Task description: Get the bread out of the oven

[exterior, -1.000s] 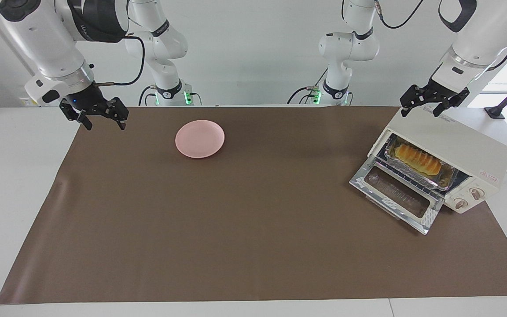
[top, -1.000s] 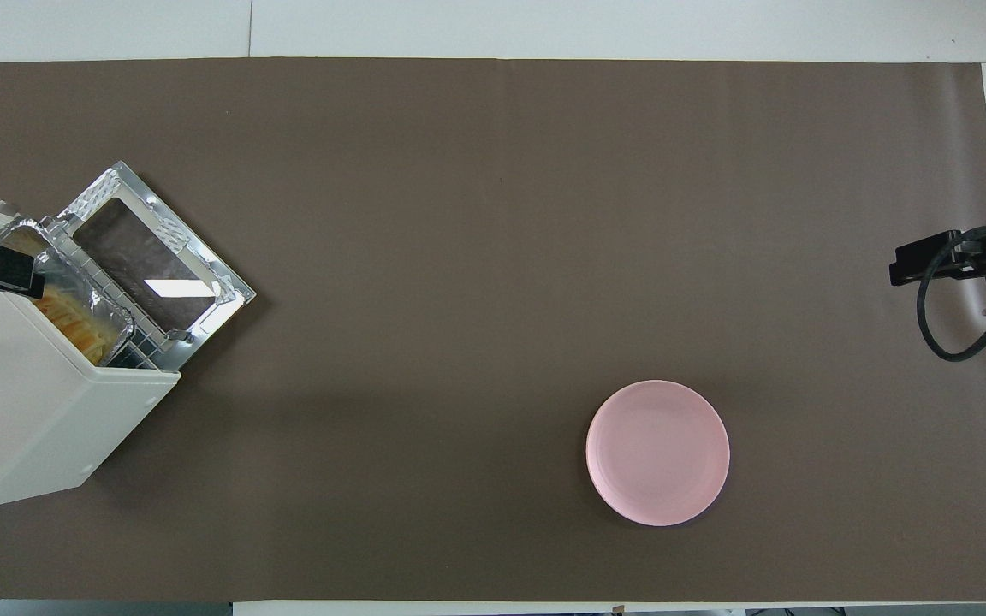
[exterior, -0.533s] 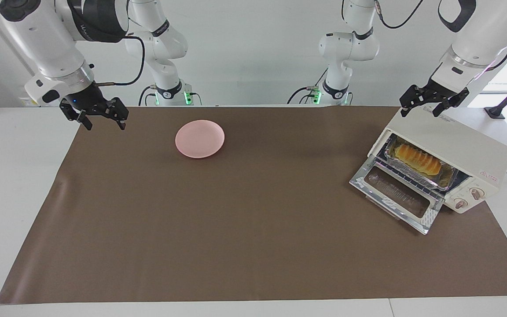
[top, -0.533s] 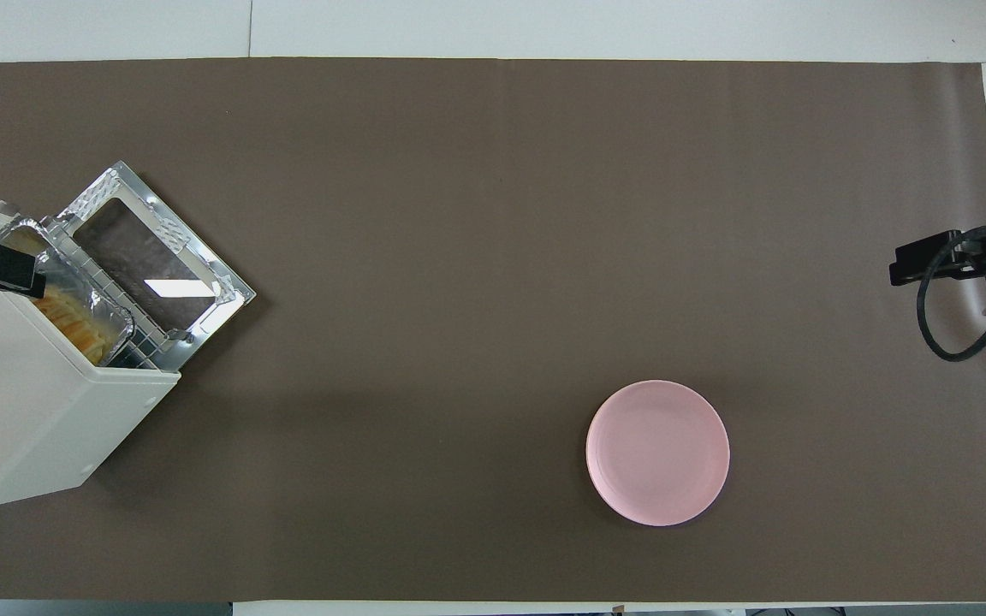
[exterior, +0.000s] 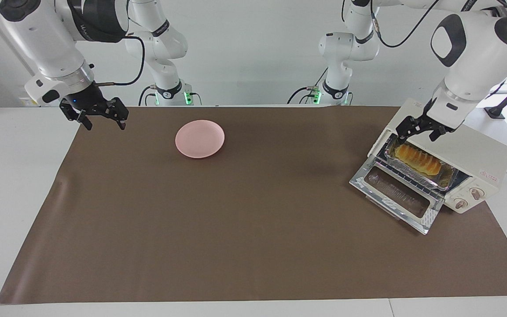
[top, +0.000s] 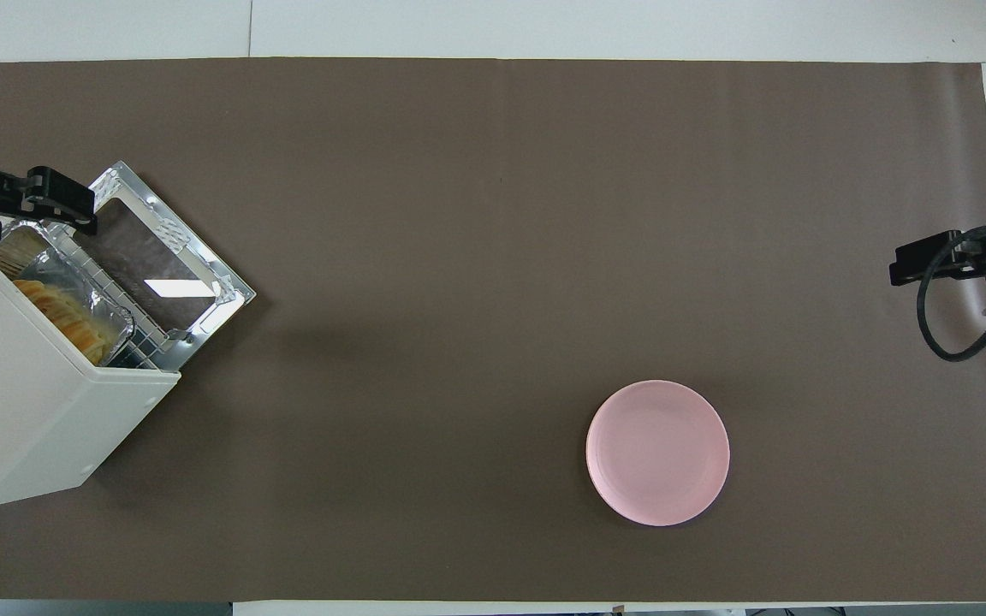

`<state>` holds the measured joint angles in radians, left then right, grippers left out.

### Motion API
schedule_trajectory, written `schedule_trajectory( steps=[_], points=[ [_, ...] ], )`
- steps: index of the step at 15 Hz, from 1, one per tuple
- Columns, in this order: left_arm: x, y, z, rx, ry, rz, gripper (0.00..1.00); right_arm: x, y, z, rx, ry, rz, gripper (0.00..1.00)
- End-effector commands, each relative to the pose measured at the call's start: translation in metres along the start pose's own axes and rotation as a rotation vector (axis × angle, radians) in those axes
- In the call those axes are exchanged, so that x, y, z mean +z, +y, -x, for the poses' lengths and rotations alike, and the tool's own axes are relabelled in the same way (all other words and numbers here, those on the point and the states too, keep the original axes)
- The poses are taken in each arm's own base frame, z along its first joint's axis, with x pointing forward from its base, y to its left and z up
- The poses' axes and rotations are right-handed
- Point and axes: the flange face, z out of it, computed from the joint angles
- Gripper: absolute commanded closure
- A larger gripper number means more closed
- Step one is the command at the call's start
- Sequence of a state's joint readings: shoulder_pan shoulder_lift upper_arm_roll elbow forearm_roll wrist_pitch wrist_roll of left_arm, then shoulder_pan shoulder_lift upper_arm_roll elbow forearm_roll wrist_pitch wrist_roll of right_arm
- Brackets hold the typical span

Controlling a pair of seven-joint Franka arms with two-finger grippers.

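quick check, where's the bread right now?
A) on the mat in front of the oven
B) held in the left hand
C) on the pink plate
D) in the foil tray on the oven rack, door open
D: the bread lies in the foil tray on the rack of the oven, whose door is folded down; the left hand is over the oven's open front, holding nothing, and the pink plate is bare.

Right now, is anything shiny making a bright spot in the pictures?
In the overhead view, yes: the glass of the open oven door shows a white patch of glare. In the facing view that door only glints along its metal frame, and the pink plate looks dull, without glare.
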<state>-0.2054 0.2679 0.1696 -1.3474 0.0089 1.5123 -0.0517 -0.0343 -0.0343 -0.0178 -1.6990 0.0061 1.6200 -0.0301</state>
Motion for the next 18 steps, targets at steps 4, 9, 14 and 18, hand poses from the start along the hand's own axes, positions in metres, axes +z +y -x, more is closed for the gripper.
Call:
schedule_trajectory(
  steps=[4, 9, 14, 18],
  points=[
    [0.045, -0.001, -0.056, -0.287, 0.029, -0.04, 0.0, -0.004, 0.002, 0.004, -0.018, -0.005, 0.01, 0.0],
    [0.106, -0.004, -0.043, -0.437, 0.052, -0.164, 0.0, -0.004, 0.002, 0.004, -0.018, -0.005, 0.01, 0.0],
    [0.142, -0.01, -0.026, -0.467, 0.032, -0.185, 0.0, -0.004, 0.002, 0.004, -0.018, -0.005, 0.01, 0.0],
    [0.15, -0.012, -0.018, -0.488, 0.021, -0.197, 0.0, -0.004, 0.002, 0.004, -0.018, -0.005, 0.01, 0.0]
  ],
)
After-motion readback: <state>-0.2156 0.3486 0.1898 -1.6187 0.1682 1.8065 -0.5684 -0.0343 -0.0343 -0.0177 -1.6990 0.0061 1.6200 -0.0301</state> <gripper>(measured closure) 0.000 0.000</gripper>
